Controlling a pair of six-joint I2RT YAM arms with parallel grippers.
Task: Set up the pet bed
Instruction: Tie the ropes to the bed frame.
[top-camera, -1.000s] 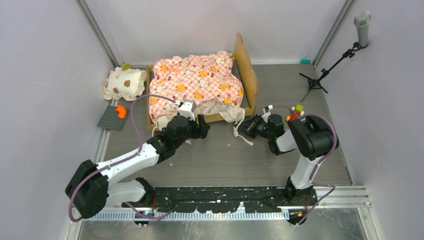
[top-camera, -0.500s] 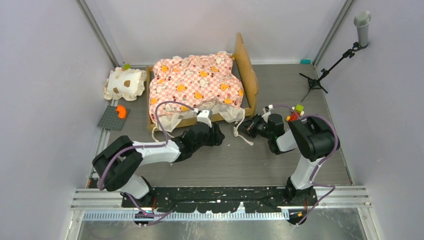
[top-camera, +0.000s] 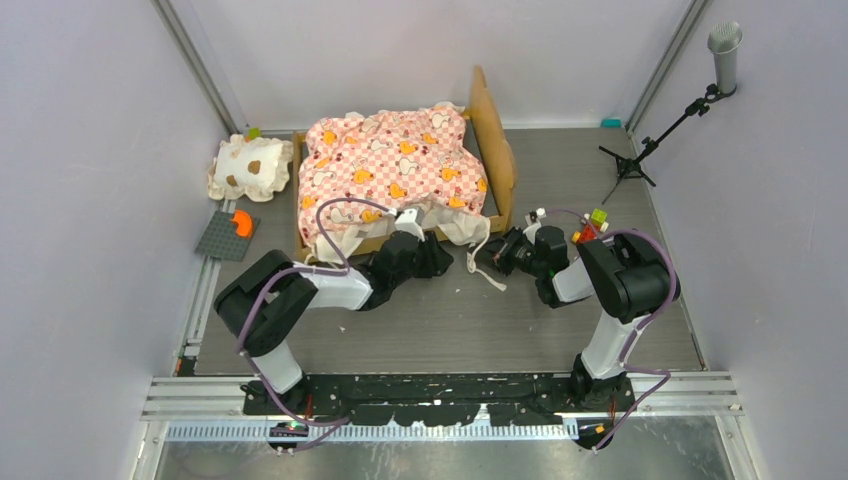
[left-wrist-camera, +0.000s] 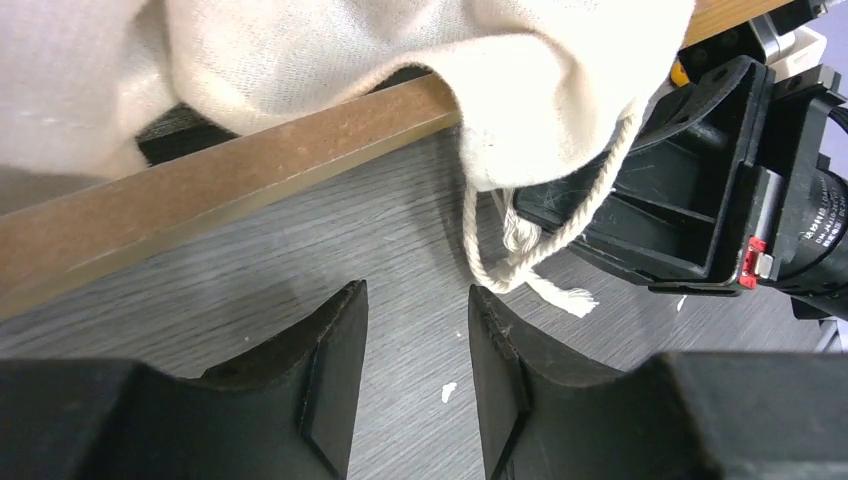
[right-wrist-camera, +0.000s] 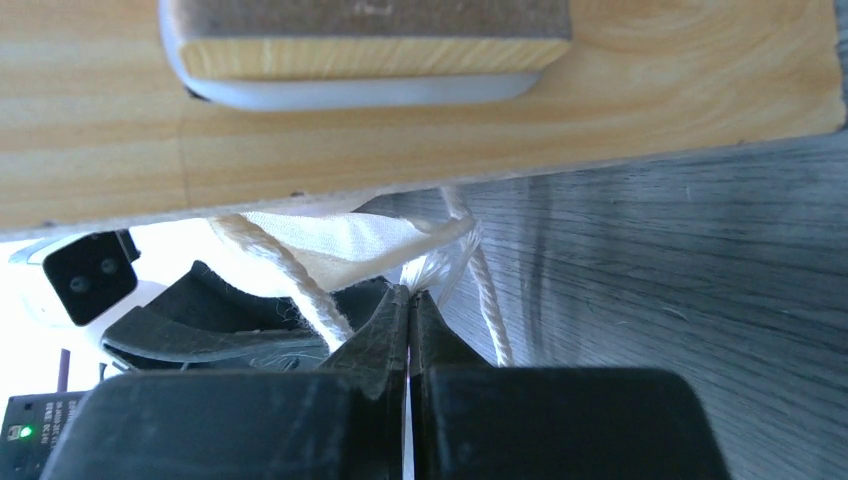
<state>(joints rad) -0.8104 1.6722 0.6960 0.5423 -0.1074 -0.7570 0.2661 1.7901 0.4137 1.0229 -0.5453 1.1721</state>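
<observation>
Pinching right gripper (right-wrist-camera: 410, 297): the jaws are pressed flat together with no gap seen; frayed white fibres of the tie cord (right-wrist-camera: 285, 270) are caught at the tips, just under the bed's wooden edge.
Jaws of the left gripper (left-wrist-camera: 415, 300): they are held a moderate way apart, neither wide nor nearly closed. Nothing is gripped, and only bare table (left-wrist-camera: 330, 230) is seen in the gap. The cord's frayed end lies just ahead of one finger and is not touched.
Place of the pet bed (top-camera: 400, 160): it is set at the far middle of the table, with the headboard upright on its right side. The pink checkered mattress is rumpled over the frame, and the cream ruffle (left-wrist-camera: 400, 50) is draped over the near wooden rail (left-wrist-camera: 200, 200).
Grippers and bed: both are lowered close to the table at the near right corner of the frame, facing one another and close together.
Hidden or cut off: from above, both sets of fingertips are lost against the dark gripper bodies. In the right wrist view the bed is cut to a band of wood, and the left part is washed out white. In the left wrist view the mattress print is not seen, and the rail is partly covered by cloth.
Elsewhere: a spotted cream pillow (top-camera: 250, 168) is left on the table to the left of the bed, apart from it.
</observation>
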